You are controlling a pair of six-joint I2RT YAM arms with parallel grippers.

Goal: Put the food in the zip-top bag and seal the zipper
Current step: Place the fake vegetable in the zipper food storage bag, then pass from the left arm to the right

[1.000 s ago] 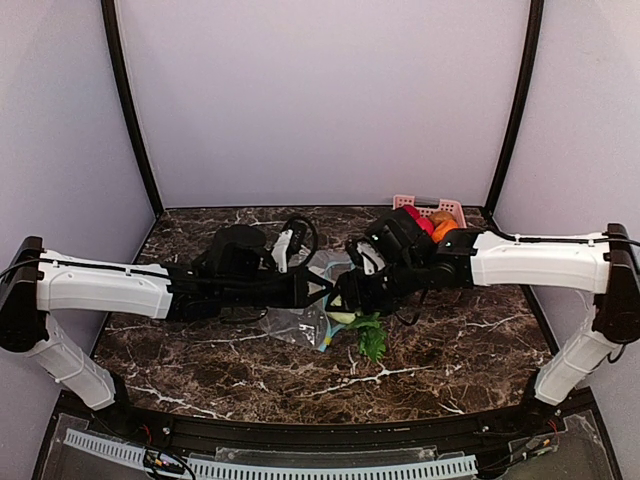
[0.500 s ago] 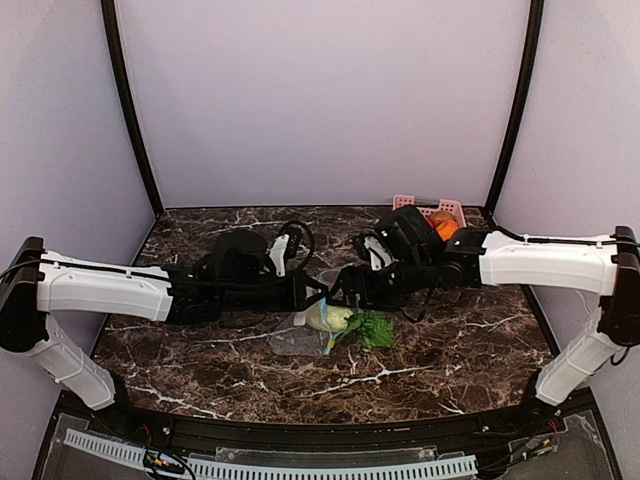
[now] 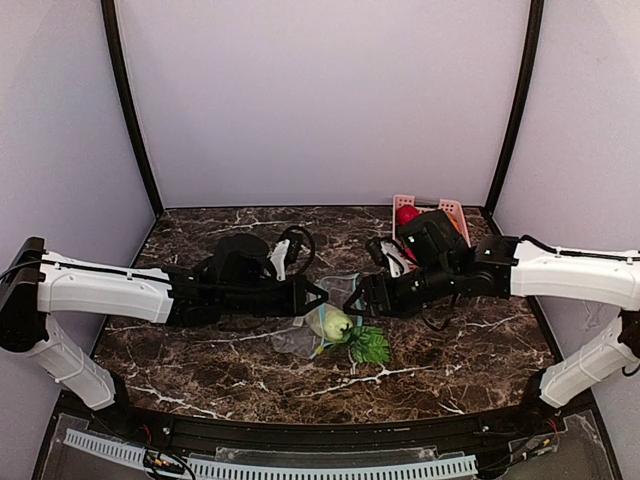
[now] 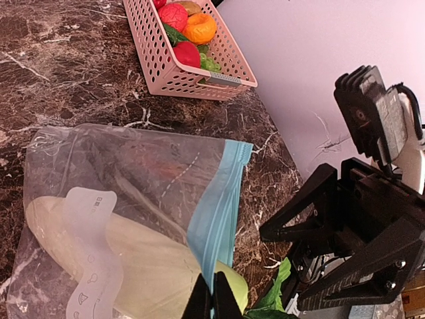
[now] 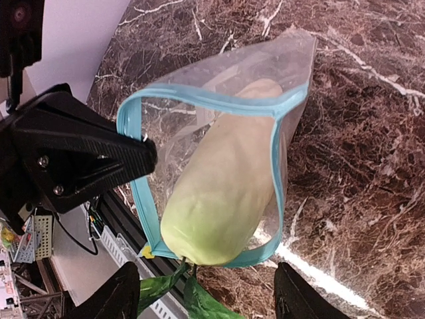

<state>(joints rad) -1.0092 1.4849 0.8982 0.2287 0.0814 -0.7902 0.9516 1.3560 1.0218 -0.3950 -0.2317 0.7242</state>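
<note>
The zip-top bag (image 3: 300, 335) lies mid-table with its mouth open. My left gripper (image 3: 318, 296) is shut on the teal zipper (image 4: 216, 199); its fingers (image 4: 212, 302) pinch the strip. The pale gourd (image 3: 331, 322) lies mostly inside the bag, and its green end sticks out of the mouth (image 5: 222, 199). The leafy green vegetable (image 3: 368, 345) lies outside, at the gourd's end. My right gripper (image 3: 362, 300) is open and empty, just right of the bag mouth; it also shows in the right wrist view (image 5: 206, 282). I cannot pick out the grapes or the pepper.
A pink basket (image 3: 447, 209) stands at the back right, holding red, orange and green toy food (image 4: 189, 30). The right gripper's black body (image 4: 345, 232) is close to the bag mouth. The dark marble table (image 3: 200, 350) has flat side walls.
The right gripper pushed the gourd into the bag mouth, let go and drew back to the right. The left gripper kept hold of the zipper edge.
</note>
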